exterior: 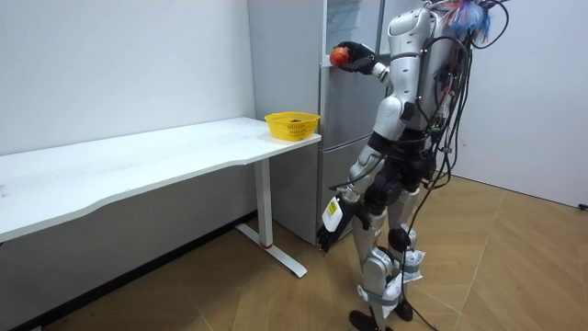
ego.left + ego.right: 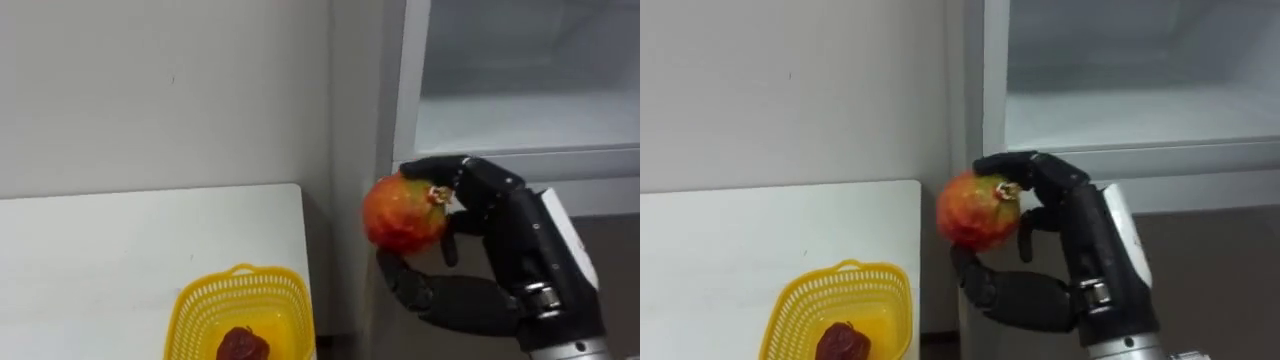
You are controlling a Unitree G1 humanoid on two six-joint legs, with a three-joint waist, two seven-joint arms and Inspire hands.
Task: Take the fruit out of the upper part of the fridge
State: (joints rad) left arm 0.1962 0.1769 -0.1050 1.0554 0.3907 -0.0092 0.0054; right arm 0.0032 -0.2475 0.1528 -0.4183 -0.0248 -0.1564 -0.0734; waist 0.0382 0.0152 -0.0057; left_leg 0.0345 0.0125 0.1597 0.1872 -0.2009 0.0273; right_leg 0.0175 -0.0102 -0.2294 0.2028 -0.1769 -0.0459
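Right hand [image 2: 505, 235] is seen curled around a red-orange fruit [image 2: 403, 213], which is held in the air just in front of the open upper fridge [image 2: 402, 90]. A white tabletop [image 2: 120, 260] is seen to the left. A yellow basket [image 2: 195, 300] is set near its corner, with a dark red fruit [image 2: 243, 345] inside. The retrieval is judged done; the carry across and the release, probably into the basket, are judged left. Left hand [image 1: 344, 196] is hung by the hip.

White table [image 2: 100, 260] at left, against the pale wall [image 2: 150, 90] — yellow basket [image 2: 200, 300] on its near right corner, dark red fruit [image 2: 243, 345] inside.
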